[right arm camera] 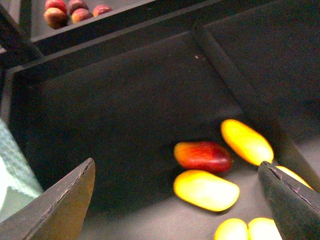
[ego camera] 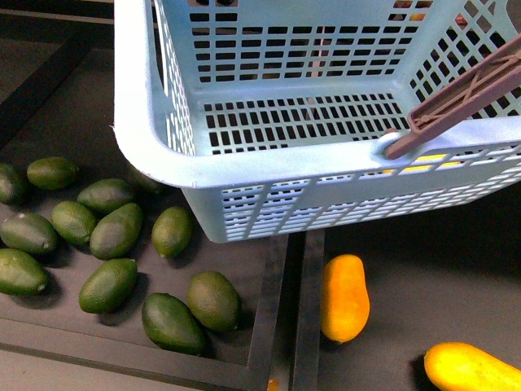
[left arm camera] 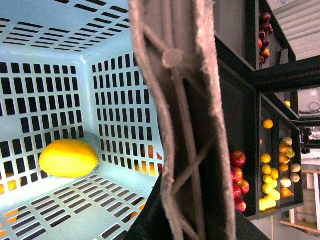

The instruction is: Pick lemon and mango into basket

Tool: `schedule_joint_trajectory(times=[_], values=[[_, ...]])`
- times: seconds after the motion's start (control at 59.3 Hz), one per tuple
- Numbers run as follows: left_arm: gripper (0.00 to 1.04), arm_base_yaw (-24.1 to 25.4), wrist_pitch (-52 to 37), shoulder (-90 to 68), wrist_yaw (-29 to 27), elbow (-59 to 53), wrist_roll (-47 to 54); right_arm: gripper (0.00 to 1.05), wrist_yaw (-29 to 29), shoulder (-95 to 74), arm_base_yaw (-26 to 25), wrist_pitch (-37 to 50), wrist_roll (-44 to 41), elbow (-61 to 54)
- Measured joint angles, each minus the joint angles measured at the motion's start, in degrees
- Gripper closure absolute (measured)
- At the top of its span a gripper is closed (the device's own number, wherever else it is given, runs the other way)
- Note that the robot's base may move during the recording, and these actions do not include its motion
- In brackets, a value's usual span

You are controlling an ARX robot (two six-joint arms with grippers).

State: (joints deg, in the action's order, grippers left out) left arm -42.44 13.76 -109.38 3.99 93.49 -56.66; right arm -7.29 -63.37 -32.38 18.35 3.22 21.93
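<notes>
**Lemon in the basket, mango out on the tray**

Largest by far: pale aqua slotted basket (ego camera: pixel 155 155), filling the top of the front view, with its brown handle (ego camera: pixel 464 102) slanting across the right side. Under its near corner: black tray (ego camera: pixel 262 326) with a cluster of dark green oval fruits (ego camera: pixel 116 230), several touching.

Right of the tray's divider: the mango (ego camera: pixel 344 297), lying lengthwise on the dark surface, outside the basket and just below its near wall. Close by, at the lower right edge: second yellow fruit (ego camera: pixel 468 366).

Inside the basket, on the slotted floor near a corner: the lemon (left arm camera: pixel 68 158), on its side.

Right gripper (right arm camera: pixel 175 166): fingers spread wide, nothing between them, above a dark tray with yellow fruits (right arm camera: pixel 206 190) and one red fruit (right arm camera: pixel 202 156).

Left gripper: impossible to tell whether apart or together. Handle pressed close across its wrist view, jaws not made out. Behind it, trays of red, orange and yellow fruit.
</notes>
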Motion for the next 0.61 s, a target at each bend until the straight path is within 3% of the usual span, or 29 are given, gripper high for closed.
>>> schedule_joint_trajectory(times=[0.152, 0.287, 0.371, 0.608], values=[[1.0, 0.0, 0.0, 0.0, 0.11, 0.0, 0.17, 0.09, -4.83, -15.12, -8.55, 8.2, -12.2, 4.57], [1.0, -0.17, 0.0, 0.0, 0.48, 0.0, 0.04, 0.09, -6.38, -27.58, -11.87, 10.62, -24.24, 8.57], [1.0, -0.17, 0.0, 0.0, 0.48, 0.0, 0.07, 0.09, -6.93, -35.93, -11.8, 9.11, -33.31, 11.52], [1.0, -0.15, 0.0, 0.0, 0.31, 0.0, 0.09, 0.09, -4.76, -49.68, -7.3, 7.15, -46.82, 16.2]])
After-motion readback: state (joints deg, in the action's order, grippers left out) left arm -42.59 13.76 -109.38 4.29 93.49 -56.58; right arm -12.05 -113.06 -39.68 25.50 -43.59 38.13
